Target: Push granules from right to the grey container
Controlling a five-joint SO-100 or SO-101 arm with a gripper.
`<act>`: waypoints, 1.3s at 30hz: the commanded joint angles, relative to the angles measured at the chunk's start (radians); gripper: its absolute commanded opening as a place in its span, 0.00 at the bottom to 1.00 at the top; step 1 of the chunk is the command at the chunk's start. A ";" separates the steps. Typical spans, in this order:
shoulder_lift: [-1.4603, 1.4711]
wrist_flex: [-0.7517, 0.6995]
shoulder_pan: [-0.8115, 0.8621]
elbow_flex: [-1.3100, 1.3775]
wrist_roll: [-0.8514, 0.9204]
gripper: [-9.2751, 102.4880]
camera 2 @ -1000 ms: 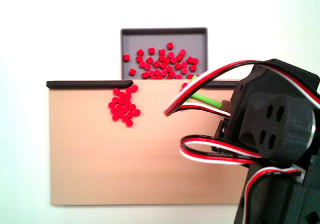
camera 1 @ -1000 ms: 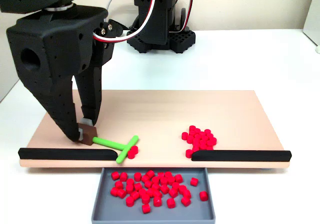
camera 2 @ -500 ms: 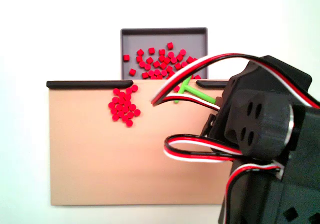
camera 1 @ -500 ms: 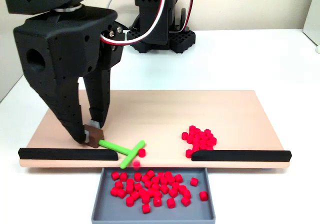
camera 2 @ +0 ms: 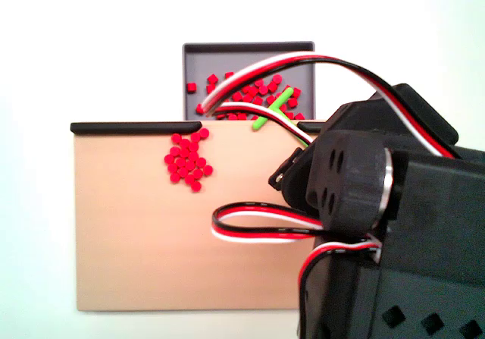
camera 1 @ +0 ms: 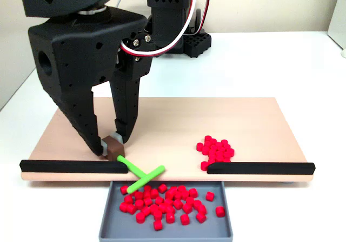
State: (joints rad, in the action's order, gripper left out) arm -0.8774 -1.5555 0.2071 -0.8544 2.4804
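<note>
The black two-finger jaws point down over the front left part of the tan board, clenched on a small brown block that forms the handle end of a green T-shaped stick. The stick slants down and to the right from the block, and its crossbar hangs past the board's front edge, over the shallow rectangular grey plastic tray that sits on the white table.

Many small bright red cube-shaped granules lie inside that tray, right of and below the jaws. A second heap of the same red granules rests on the board well to the right of the jaws, touching the right black strip. The left black strip runs just below the jaws.

In the other fixed view, the arm's black body and red, white and black wires cover the board's right side, and the stick's green crossbar lies over the tray.
</note>
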 commanded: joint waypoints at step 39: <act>-1.160 -0.005 -0.152 -1.020 -0.897 0.08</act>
State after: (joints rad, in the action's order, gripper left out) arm -1.9558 -1.5662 0.0598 -1.8392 1.5892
